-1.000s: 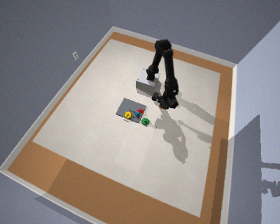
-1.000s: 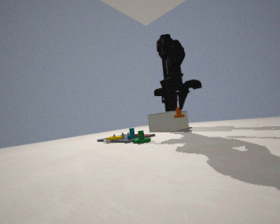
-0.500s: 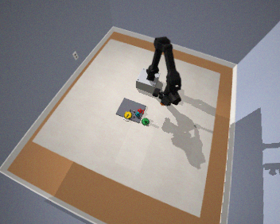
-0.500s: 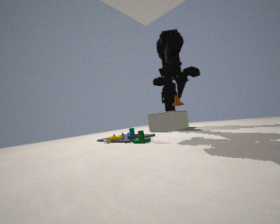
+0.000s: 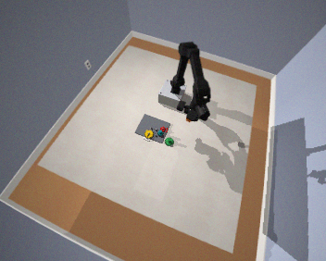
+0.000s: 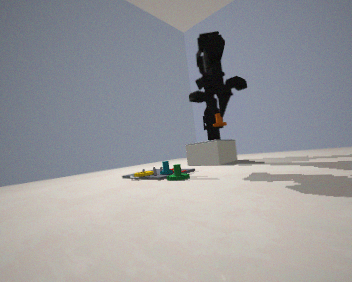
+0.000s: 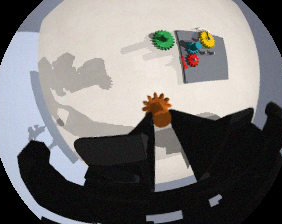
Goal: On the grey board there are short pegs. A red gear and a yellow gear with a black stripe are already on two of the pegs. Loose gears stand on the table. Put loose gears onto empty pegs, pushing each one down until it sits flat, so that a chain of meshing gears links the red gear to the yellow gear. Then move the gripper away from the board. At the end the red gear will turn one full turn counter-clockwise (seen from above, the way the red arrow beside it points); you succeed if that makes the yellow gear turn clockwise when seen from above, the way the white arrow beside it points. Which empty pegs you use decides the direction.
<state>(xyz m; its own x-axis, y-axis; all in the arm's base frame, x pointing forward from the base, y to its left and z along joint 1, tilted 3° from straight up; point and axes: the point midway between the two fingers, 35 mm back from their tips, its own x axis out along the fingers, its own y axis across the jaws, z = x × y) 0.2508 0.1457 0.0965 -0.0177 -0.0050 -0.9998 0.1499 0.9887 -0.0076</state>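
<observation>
My gripper (image 7: 160,113) is shut on the orange gear (image 6: 219,121) (image 7: 157,102) by its knob and holds it in the air, well above the table; in the top view only a bit of orange shows under the arm. The grey board (image 5: 146,121) (image 7: 217,70) lies away from the gripper. On it are the red gear (image 5: 163,129) (image 7: 192,60), the yellow gear (image 5: 149,134) (image 7: 207,39) (image 6: 142,174) and a teal gear (image 5: 160,132) (image 6: 165,168) (image 7: 193,47) between them. The green gear (image 5: 169,142) (image 6: 177,173) (image 7: 163,39) stands on the table beside the board.
The arm's pale base block (image 5: 169,97) (image 6: 211,152) stands behind the board. A few short pegs show on the board near the teal gear. The arm casts long shadows on the pale table. Walls surround the floor area.
</observation>
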